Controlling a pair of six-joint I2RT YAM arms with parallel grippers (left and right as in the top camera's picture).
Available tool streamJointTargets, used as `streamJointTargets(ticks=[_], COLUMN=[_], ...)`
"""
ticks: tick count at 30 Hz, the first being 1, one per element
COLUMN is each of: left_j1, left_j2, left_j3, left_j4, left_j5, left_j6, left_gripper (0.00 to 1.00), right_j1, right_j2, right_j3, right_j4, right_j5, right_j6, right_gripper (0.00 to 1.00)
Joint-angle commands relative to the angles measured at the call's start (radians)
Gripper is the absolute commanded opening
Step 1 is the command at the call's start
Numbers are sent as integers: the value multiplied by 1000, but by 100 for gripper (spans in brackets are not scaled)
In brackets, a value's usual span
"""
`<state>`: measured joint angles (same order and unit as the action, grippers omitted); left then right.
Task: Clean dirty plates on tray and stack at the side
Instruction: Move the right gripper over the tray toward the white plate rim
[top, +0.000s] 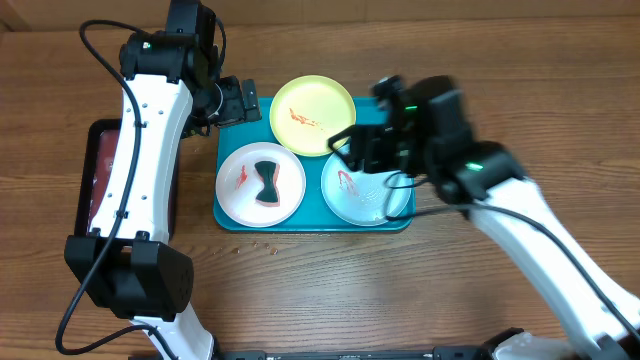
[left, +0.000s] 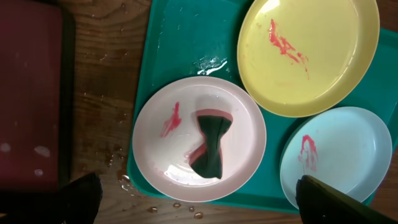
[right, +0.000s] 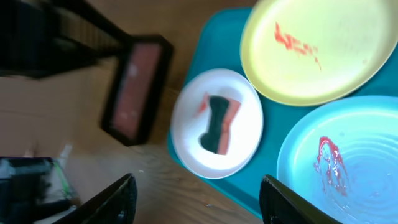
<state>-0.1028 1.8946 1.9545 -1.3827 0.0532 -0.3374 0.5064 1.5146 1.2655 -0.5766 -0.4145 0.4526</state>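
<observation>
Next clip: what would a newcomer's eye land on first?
On the teal tray sit a yellow plate at the far side, a white plate near left and a pale blue plate near right, all smeared red. A dark green sponge lies on the white plate. The right gripper hovers by the pale blue plate.

Robotics lab bench, prob.: plain wood-grain tabletop (top: 330, 290), white-and-black jointed left robot arm (top: 140, 150) & matching right arm (top: 545, 235) w/ exposed black cables (top: 85, 38).
</observation>
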Motion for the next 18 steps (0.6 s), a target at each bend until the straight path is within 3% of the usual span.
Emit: streamJointTargets(ticks=[1, 8, 9, 10, 11, 15, 18], left_j1=[-2, -2, -2, -2, -2, -2, -2], left_j2=[-4, -4, -4, -4, -4, -4, -4], left_j3=[-2, -2, -2, -2, -2, -2, -2], left_j4=[2, 0, 0, 0, 0, 1, 3], left_j5=[23, 32, 32, 33, 33, 33, 32], left_j6=[8, 8, 8, 8, 8, 8, 9], left_gripper=[100, 100, 100, 100, 100, 100, 100], right_j1=[52, 76, 76, 77, 79, 95, 118], right_j2=[138, 399, 410, 416, 417, 418, 428], right_j3=[84, 369, 386, 392, 390, 381, 364], right_j4=[-3, -241, -246, -236, -219, -128, -96], right_j5=[123, 122, 122, 122, 124, 127, 211], right_j6=[70, 47, 35, 18, 13, 11, 16], right_gripper=[66, 68, 73, 90, 100, 100, 74])
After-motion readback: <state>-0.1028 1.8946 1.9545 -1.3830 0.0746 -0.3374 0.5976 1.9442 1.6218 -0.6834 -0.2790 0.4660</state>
